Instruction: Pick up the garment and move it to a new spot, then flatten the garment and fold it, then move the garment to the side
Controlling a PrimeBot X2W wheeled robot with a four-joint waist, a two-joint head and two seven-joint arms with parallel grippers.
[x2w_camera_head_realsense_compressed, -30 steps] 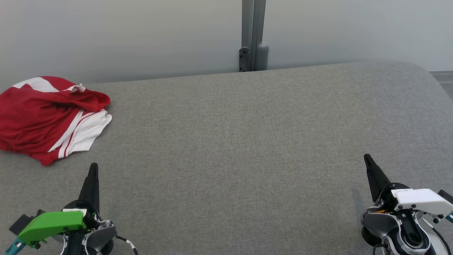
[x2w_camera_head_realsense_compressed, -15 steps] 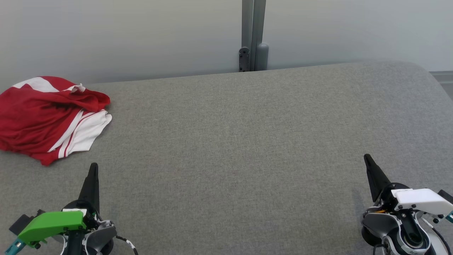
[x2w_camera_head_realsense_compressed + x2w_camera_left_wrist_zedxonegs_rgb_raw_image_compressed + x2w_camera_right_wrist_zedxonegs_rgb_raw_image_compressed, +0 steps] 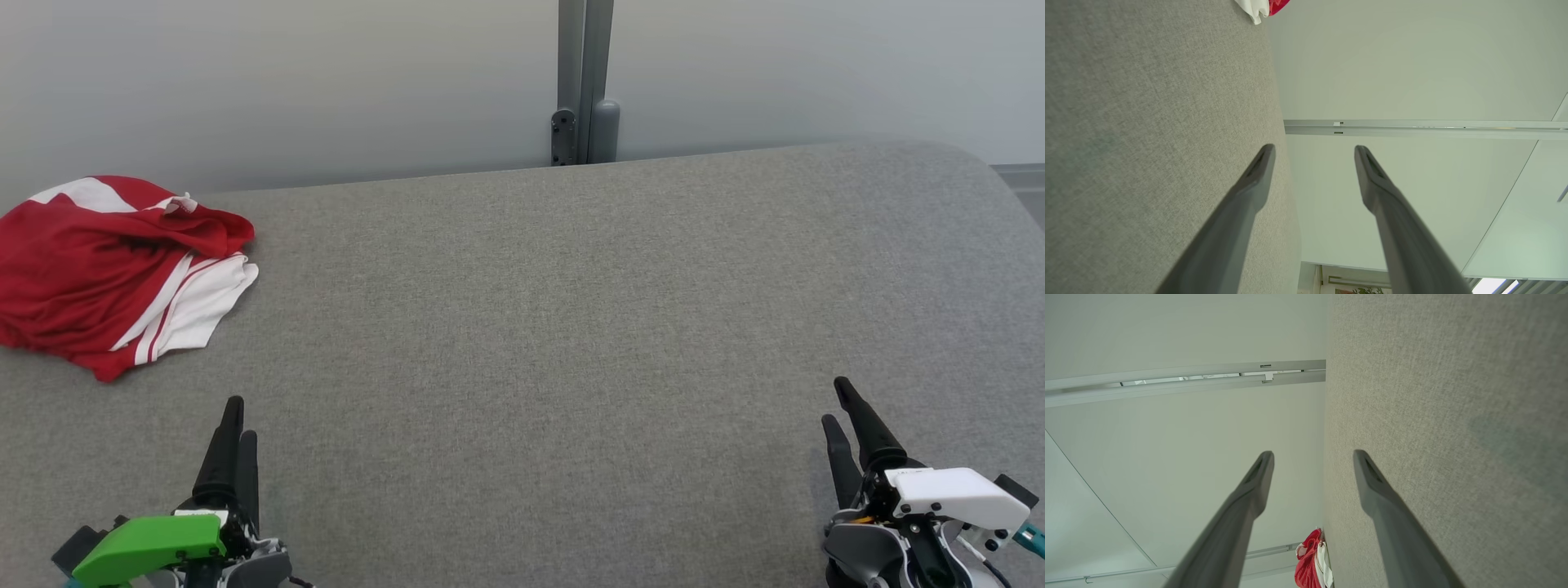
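A crumpled red garment (image 3: 106, 265) with white panels and stripes lies bunched at the far left of the grey fabric table (image 3: 555, 327). A corner of the garment (image 3: 1259, 7) peeks in at the top of the left wrist view, and the garment (image 3: 1314, 565) also appears small at the bottom of the right wrist view. My left gripper (image 3: 239, 419) is near the front left, below the garment and well apart from it, open and empty. At the front right my right gripper (image 3: 839, 402) is open with nothing between its fingers.
A pale wall runs behind the table, with a grey vertical post (image 3: 584, 82) at its middle. The table's far right corner (image 3: 971, 163) is rounded.
Both grippers have opened, so that each now shows two fingers instead of one. The garment has not moved.
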